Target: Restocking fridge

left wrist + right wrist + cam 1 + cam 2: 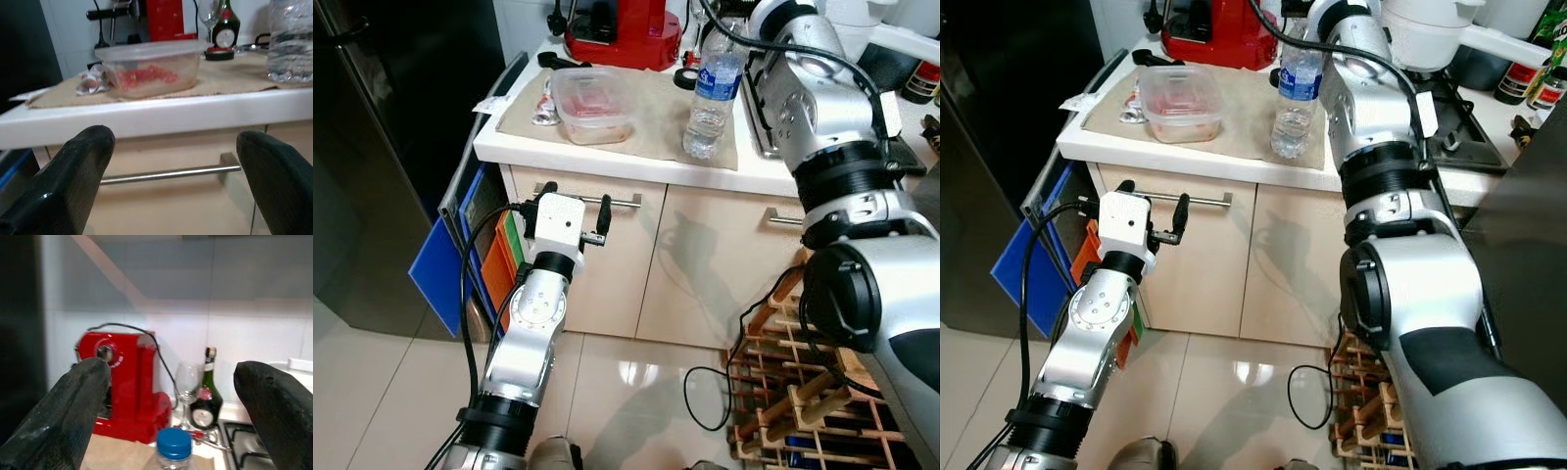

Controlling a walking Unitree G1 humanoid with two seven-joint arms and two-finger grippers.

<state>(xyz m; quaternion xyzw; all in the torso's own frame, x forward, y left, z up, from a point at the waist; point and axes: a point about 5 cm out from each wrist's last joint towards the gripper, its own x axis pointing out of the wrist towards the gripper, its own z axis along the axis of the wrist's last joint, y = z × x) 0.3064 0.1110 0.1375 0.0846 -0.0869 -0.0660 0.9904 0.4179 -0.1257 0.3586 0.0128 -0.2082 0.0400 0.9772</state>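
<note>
A clear lidded container (592, 103) holding red food sits on a burlap mat on the white counter (607, 157). A water bottle (710, 98) with a blue cap stands to its right. My left gripper (563, 217) is open in front of the cabinet, just below the counter edge, pointing at the cabinet door; nothing is between its fingers (73, 181). My right arm (813, 88) reaches up over the counter. In its wrist view the right gripper (173, 421) is open above the bottle's cap (174, 443). The dark fridge door (401, 147) stands at the left.
A red appliance (622, 29) stands at the back of the counter, a foil packet (545, 103) beside the container. A wine glass (186, 384), a green bottle (205, 404) and a stove (1449, 83) are at the right. A wooden rack (793, 392) and a cable lie on the floor.
</note>
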